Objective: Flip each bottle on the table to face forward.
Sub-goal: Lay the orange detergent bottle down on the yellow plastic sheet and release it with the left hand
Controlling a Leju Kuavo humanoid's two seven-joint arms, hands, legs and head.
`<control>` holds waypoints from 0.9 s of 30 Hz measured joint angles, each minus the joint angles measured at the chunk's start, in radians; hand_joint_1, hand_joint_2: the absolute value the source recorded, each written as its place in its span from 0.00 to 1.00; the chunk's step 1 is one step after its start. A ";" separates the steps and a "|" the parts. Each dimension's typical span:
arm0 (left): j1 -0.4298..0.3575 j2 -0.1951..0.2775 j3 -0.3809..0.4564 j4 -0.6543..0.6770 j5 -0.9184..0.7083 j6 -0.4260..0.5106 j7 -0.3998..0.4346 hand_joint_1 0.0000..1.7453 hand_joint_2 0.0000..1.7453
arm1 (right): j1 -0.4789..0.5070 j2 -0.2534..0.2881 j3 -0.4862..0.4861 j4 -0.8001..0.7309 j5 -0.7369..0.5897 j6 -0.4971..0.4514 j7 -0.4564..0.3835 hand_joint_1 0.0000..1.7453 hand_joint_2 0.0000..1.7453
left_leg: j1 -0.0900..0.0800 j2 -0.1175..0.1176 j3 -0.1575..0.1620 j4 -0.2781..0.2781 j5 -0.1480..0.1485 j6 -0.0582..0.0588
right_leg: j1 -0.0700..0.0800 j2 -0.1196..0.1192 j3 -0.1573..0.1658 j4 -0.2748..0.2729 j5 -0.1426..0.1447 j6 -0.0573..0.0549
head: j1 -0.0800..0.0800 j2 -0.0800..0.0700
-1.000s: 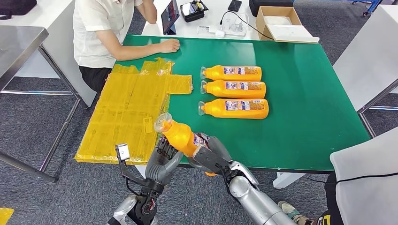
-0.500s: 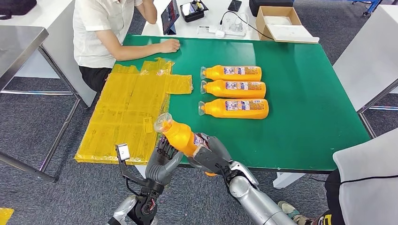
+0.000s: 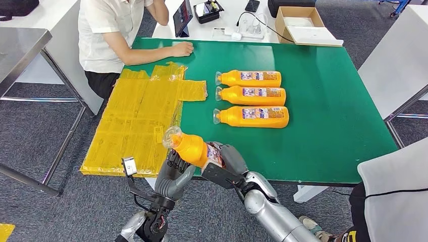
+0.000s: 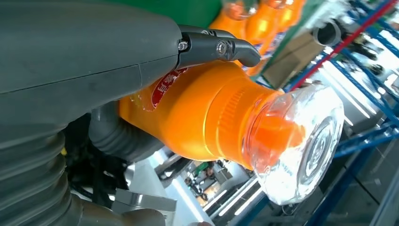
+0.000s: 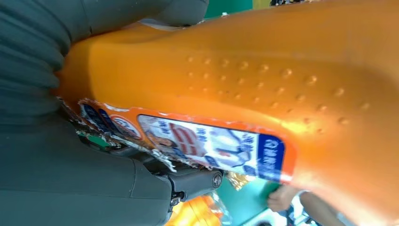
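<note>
At near edge of green worktop point(image 3: 323, 151), orange bottle point(image 3: 194, 147) held off surface – right hand point(image 3: 224, 164) fingers wrapped round body, left hand point(image 3: 174, 171) fingers cupping neck end, clear cap toward yellow sheets point(image 3: 136, 121). Beyond, three bottles point(image 3: 252, 98) lying in row, apart. Far side – seated person point(image 3: 108, 30), forearm on worktop.

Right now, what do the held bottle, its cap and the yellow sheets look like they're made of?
Held bottle: likely opaque orange plastic, semi-glossy, with moulded dimples and a torn paper or foil label.
Cap: clear, glossy plastic; the orange neck shows through.
Yellow sheets: probably thin translucent plastic film, wrinkled and shiny.
</note>
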 joint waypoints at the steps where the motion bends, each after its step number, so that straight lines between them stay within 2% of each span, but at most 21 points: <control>1: 0.004 0.000 0.000 -0.004 -0.055 0.028 -0.035 0.00 1.00 | -0.001 -0.004 0.003 -0.012 0.001 0.003 0.007 1.00 1.00 | 0.000 0.000 0.000 0.000 0.000 0.000 | 0.000 0.000 0.000 0.000 0.000 0.000 | 0.000 0.000; 4: 0.008 -0.007 0.011 -0.020 -0.296 0.227 -0.142 0.00 1.00 | 0.001 -0.021 0.007 -0.061 -0.008 0.027 0.023 1.00 1.00 | 0.000 0.000 -0.001 0.000 0.000 0.000 | 0.000 0.000 -0.001 0.000 0.000 0.000 | 0.000 0.000; 6: 0.002 -0.013 0.030 -0.024 -0.373 0.311 -0.160 0.00 1.00 | 0.003 -0.033 0.008 -0.096 -0.012 0.043 0.031 1.00 1.00 | 0.000 0.000 -0.001 0.000 0.000 0.000 | 0.000 0.000 -0.001 0.000 0.000 0.000 | 0.000 0.000; 14: -0.007 -0.041 0.079 -0.014 -0.323 0.293 -0.125 0.00 1.00 | 0.007 -0.045 0.015 -0.142 -0.012 0.064 0.036 1.00 1.00 | 0.000 0.000 -0.001 0.000 0.000 0.000 | 0.000 0.000 -0.001 0.000 0.000 0.000 | 0.000 0.000; 22: -0.014 -0.058 0.089 0.002 -0.373 0.375 -0.147 0.00 1.00 | 0.007 -0.046 0.021 -0.147 -0.029 0.069 0.026 1.00 1.00 | 0.000 0.000 -0.002 0.000 0.000 0.000 | 0.000 0.000 -0.001 0.000 0.000 0.000 | 0.000 0.000; 24: -0.015 -0.061 0.091 0.008 -0.286 0.305 -0.096 0.00 1.00 | 0.007 -0.047 0.025 -0.152 -0.022 0.063 0.024 1.00 1.00 | 0.000 0.000 -0.002 0.000 0.000 0.000 | 0.000 0.000 -0.001 0.000 0.000 0.000 | 0.000 0.000; 27: -0.011 -0.060 0.095 0.011 -0.134 0.153 -0.013 0.00 1.00 | 0.007 -0.047 0.031 -0.155 -0.014 0.048 0.015 1.00 1.00 | 0.000 0.000 -0.002 0.000 0.000 0.000 | 0.000 0.000 -0.001 0.000 0.000 0.000 | 0.000 0.000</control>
